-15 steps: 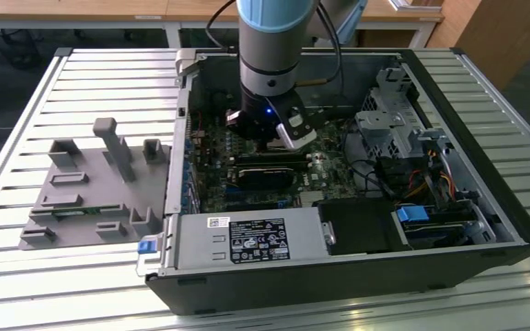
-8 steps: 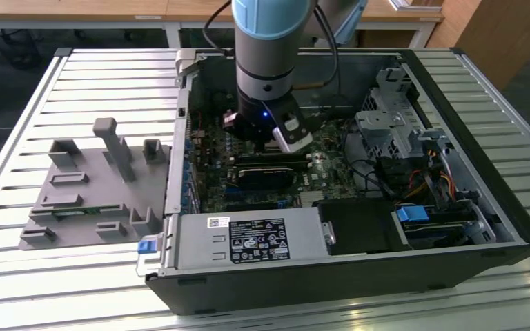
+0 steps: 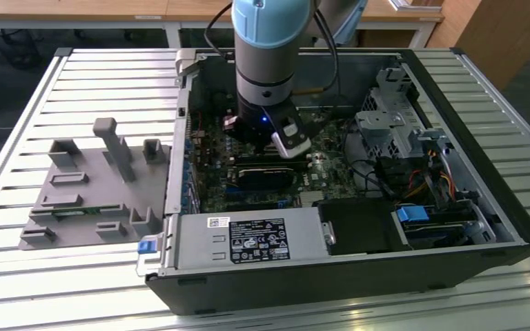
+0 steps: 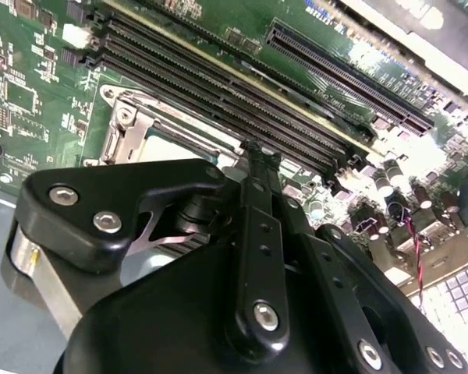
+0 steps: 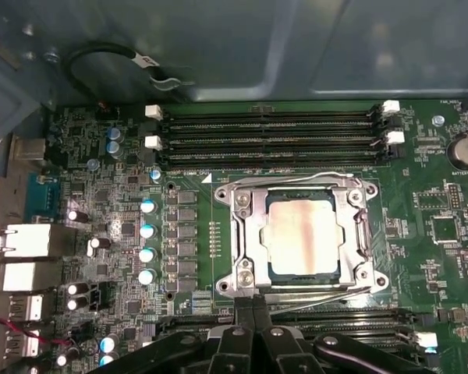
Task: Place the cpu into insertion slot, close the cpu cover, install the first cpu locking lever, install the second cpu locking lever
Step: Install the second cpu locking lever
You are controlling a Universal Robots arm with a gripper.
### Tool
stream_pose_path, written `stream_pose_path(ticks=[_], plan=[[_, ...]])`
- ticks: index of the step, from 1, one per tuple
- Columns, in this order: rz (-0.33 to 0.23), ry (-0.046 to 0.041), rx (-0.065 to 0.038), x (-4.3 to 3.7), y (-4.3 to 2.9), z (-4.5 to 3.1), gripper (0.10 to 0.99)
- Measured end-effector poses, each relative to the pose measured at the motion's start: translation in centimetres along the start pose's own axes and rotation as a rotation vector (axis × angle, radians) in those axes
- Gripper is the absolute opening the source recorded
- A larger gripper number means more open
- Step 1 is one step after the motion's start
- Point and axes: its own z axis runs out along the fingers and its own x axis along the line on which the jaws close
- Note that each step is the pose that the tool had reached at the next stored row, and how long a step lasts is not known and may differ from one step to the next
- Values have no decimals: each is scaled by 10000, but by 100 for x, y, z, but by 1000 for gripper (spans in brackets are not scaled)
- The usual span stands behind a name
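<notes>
The cpu (image 5: 303,238), a silvery-tan square, lies in the insertion slot (image 5: 368,234) on the green board. The shiny cpu cover (image 5: 246,234) is folded flat over it, framing the chip. A thin wire lever (image 5: 296,176) runs along one side of the socket, and another lever (image 5: 320,290) along the opposite side. My gripper (image 5: 253,302) is shut, fingers pressed together, tips at the socket edge by that second lever's end; I see nothing between them. In the second wrist view the gripper (image 4: 261,149) hovers just past the cover (image 4: 129,128). In the exterior view the gripper (image 3: 283,152) reaches down into the open case.
Long black memory slots (image 5: 269,136) flank the socket, and a row of capacitors (image 5: 147,241) stands beside it. The case walls (image 3: 468,124), a drive cage (image 3: 389,131) and cables (image 3: 421,183) hem in the arm. A grey fixture (image 3: 90,186) rests outside on the exterior view's left.
</notes>
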Motion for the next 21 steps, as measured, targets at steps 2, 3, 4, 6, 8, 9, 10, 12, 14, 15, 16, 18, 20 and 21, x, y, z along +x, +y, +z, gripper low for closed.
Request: stream_pose_path(ticks=[2,3,4,6,8,9,10,12,14,15,16,18,20,21], plan=[[12,2,-82,10,-12,-2,106],[16,5,-121,19,-16,-4,106],[18,6,-159,28,-20,-4,106],[35,4,-199,40,-30,-4,106],[75,-4,-218,45,-33,3,106],[93,-7,-229,45,-36,10,106],[115,-11,-248,47,-40,18,106],[147,-15,-291,49,-45,35,106],[170,-17,-346,53,-50,49,106],[177,-17,-382,60,-54,56,106],[185,-15,-420,65,-60,61,106],[208,-17,-491,67,-75,66,106],[232,-18,-555,67,-93,66,106],[237,-15,-605,67,-99,67,106]])
